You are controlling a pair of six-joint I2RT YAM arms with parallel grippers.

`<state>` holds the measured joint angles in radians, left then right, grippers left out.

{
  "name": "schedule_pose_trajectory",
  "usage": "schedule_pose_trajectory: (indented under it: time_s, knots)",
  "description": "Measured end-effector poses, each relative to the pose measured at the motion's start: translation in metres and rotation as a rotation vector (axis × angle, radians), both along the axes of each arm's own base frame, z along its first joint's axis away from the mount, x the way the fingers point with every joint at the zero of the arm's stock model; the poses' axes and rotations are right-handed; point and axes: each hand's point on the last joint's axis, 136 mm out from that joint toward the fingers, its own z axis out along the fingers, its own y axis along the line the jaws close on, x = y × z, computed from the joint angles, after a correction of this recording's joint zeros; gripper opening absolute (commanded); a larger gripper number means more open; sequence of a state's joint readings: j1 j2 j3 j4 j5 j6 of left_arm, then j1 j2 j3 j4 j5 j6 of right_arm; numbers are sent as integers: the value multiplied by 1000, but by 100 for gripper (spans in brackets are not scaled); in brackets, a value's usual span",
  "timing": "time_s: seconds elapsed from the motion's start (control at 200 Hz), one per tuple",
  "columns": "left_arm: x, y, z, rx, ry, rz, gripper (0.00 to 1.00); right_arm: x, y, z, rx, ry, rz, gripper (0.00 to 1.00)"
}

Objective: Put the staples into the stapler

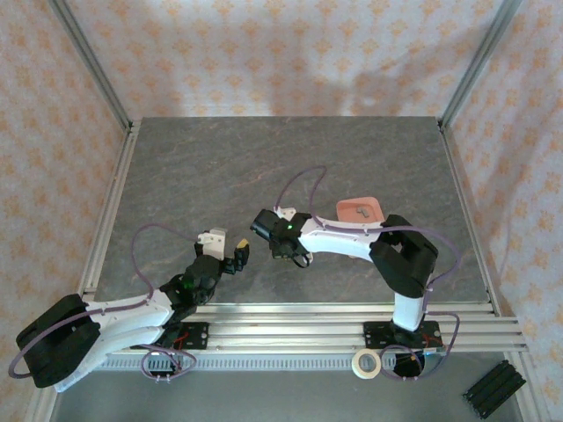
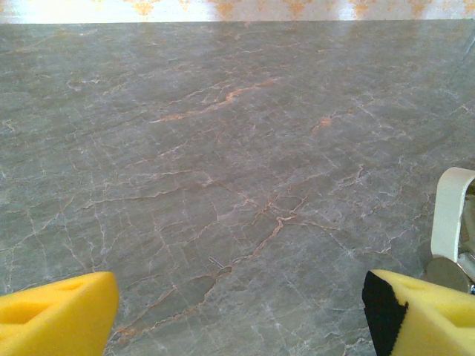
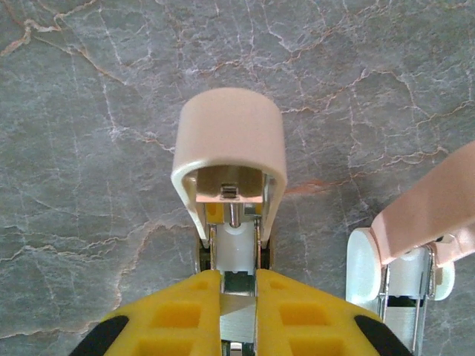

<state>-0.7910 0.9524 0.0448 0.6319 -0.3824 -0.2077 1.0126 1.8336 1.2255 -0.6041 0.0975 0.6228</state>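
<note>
The salmon-pink tray sits on the grey marbled surface, and the rest is placed from it. The staples are at most a few tiny dull marks inside the tray, too small to tell apart.

In the top view the right arm runs from its base, nearer the viewer than the tray, past the tray's near side and ends to the left of the tray. The right pincer is clamped on a mini stapler. Its yellow fingers press the body from both sides with no gap. The stapler's pale beige lid is swung up and open. Under the lid a white inner block and a small metal part show. Whether any staples lie in the channel cannot be told.

A second mini stapler stands just beside the held one, apart from it. It has a pink lid, also lifted, over a white base with bare metal rails.

The left pincer is further left of the tray than the right one and nearer the arm bases, close to the right pincer's tip. Its yellow fingers stand wide apart with nothing between them, only the surface below. At the right edge of the left wrist view, a cream curved part with a round metal piece under it stands just beyond the right finger.

Well apart from the tray, on the near rail by the right arm's base, lies a roll of tape. A black ribbed block lies further to the right.
</note>
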Motion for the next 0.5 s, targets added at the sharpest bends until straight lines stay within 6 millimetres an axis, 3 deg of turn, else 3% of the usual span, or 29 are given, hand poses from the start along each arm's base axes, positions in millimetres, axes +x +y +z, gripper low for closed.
schedule_pose_trajectory:
  time_s: [0.5]
  knots:
    - [0,0,0,0,0,0,87,-3,-3,-6,-11,16,1,15]
